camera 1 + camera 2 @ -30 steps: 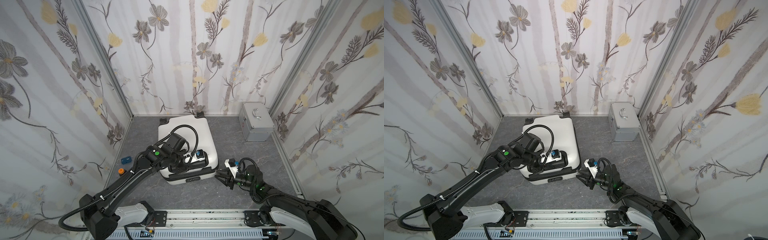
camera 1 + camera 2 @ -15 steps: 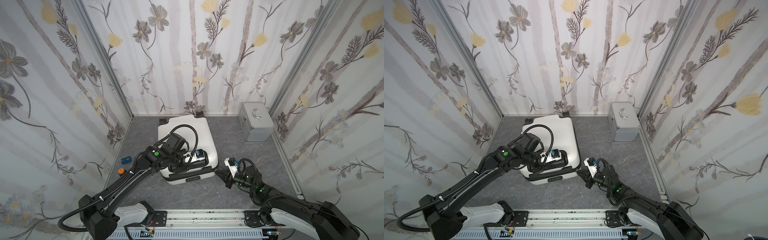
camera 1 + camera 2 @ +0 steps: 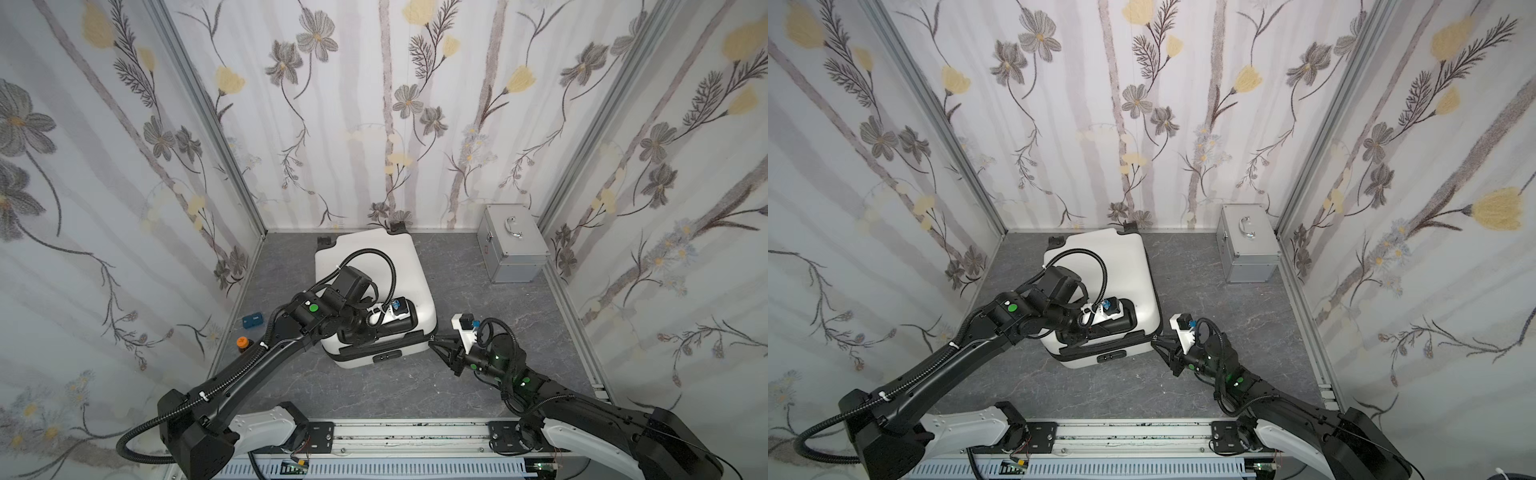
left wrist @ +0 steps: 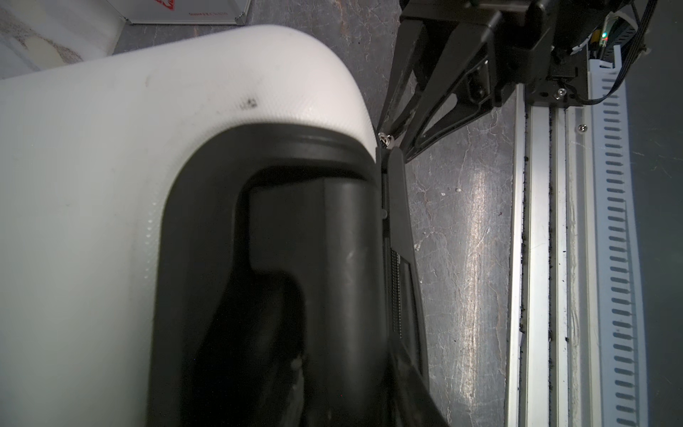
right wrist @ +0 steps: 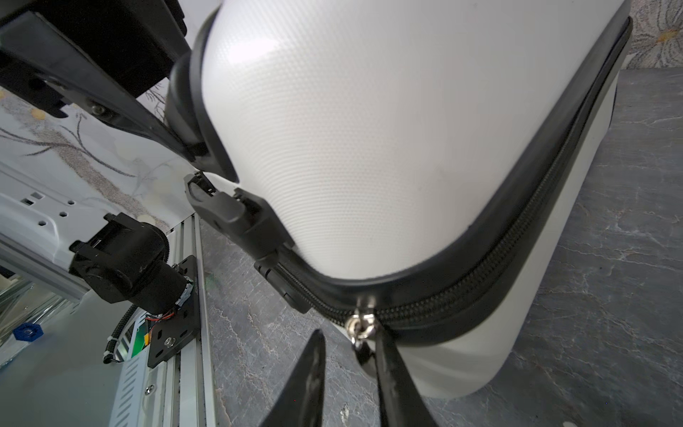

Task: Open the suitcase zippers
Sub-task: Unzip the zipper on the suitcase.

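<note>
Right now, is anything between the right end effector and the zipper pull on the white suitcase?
Nothing visible stands between them. The right end effector is open at the suitcase corner, and the zipper pull hangs in the gap between its fingertips, close beside one of them.

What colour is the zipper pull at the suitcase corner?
Silver metal pull, clearest in right wrist view.

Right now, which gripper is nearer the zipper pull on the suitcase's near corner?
Right. The right gripper has its open fingertips either side of the zipper pull. The left gripper straddles the suitcase at its black handle recess, farther along the near edge.
</note>
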Controlling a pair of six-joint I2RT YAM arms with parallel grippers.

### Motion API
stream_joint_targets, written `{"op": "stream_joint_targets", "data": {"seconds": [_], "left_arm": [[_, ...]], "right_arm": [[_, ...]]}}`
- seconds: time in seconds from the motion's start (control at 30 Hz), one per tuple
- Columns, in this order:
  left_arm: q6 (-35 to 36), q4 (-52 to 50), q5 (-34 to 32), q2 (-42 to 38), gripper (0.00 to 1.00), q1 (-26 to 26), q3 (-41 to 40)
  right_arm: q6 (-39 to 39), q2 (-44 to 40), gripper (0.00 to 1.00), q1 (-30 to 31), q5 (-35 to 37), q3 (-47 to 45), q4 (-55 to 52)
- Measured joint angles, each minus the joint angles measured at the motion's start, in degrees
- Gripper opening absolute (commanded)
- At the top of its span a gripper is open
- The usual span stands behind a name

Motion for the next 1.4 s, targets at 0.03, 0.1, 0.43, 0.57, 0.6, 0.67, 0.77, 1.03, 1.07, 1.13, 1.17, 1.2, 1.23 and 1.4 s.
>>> {"op": "stream_joint_targets", "data": {"seconds": [0.03,0.1,0.43,0.57,0.6,0.67,0.77,1.03,1.07,1.13,1.17,1.2,1.23,1.4], "left_arm": [[0.0,0.0,-0.1,0.0,0.04,0.0,0.0],[0.0,0.0,-0.2,0.0,0.04,0.0,0.0],[0.4,0.0,0.3,-0.7,0.04,0.0,-0.7],[1.2,-0.4,1.7,-0.7,0.04,0.0,-0.7],[1.7,-0.7,1.9,-0.7,0.04,-0.1,-0.8],[2.5,-0.8,2.3,-1.1,0.03,-0.5,-1.6],[3.3,-1.5,3.0,-2.2,0.03,-1.2,-2.8],[5.0,-2.9,3.4,-2.6,0.02,-6.3,-5.5],[5.3,-3.5,4.0,-2.6,0.02,-6.9,-5.6],[6.1,-4.0,5.6,-2.6,0.02,-7.8,-5.9],[6.4,-4.0,6.1,-2.6,0.02,-8.1,-6.0],[6.6,-3.9,6.4,-2.7,0.02,-8.3,-6.1],[6.7,-3.8,6.6,-2.9,0.02,-8.3,-6.3],[7.0,-2.9,5.3,-4.3,0.27,-8.4,-7.8]], "right_arm": [[0.1,0.3,0.16,0.0,0.2,0.0,0.2],[0.5,0.8,0.09,0.0,1.1,0.0,0.5],[0.9,-3.0,0.00,-3.0,8.4,1.0,-5.2],[-0.3,-2.2,0.00,-5.9,8.6,4.4,-9.4],[-0.7,-1.2,0.00,-6.6,8.4,5.5,-10.1],[-2.1,1.3,0.00,-7.7,7.5,7.8,-11.4],[-4.2,5.0,0.00,-9.7,5.6,10.5,-12.4],[-10.4,15.9,0.00,-16.5,0.5,20.2,-11.7],[-11.1,17.3,0.00,-17.1,0.1,21.6,-11.1],[-12.5,20.8,0.00,-18.5,-1.1,24.4,-10.1],[-12.9,22.0,0.00,-19.0,-1.7,25.3,-9.9],[-13.4,23.6,0.00,-19.8,-1.6,26.6,-9.9],[-13.8,24.9,0.00,-20.7,-2.4,27.9,-9.9],[-14.8,25.4,0.32,-21.9,-6.1,28.4,-9.4]]}}
